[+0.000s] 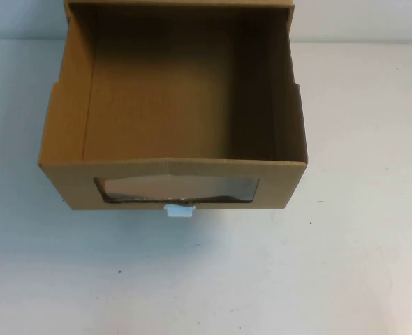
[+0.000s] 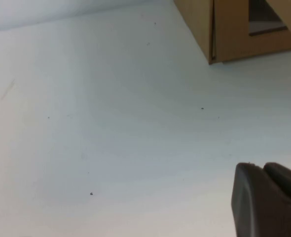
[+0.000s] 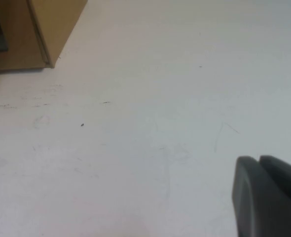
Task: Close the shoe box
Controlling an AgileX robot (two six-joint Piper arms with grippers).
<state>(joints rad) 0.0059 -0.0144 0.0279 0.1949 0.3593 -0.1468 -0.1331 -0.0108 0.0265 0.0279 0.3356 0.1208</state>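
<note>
Brown cardboard drawer-style shoe box [image 1: 171,105] at table's [image 1: 359,265] far middle, drawer pulled out, clear window and white tab [image 1: 179,211] facing robot. Left gripper [image 2: 269,202] and right gripper [image 3: 269,197] over bare white tabletop, near box corners; both closed, empty.

Plain white scuffed table [image 1: 359,265]

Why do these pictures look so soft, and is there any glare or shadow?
High view: even, flat light; the brown cardboard shoe box is dark inside, its clear front window shows pale reflections, and a faint shadow lies on the white table. Left wrist view: left gripper is a dark blur. Right wrist view: right gripper likewise, over bare table.
</note>
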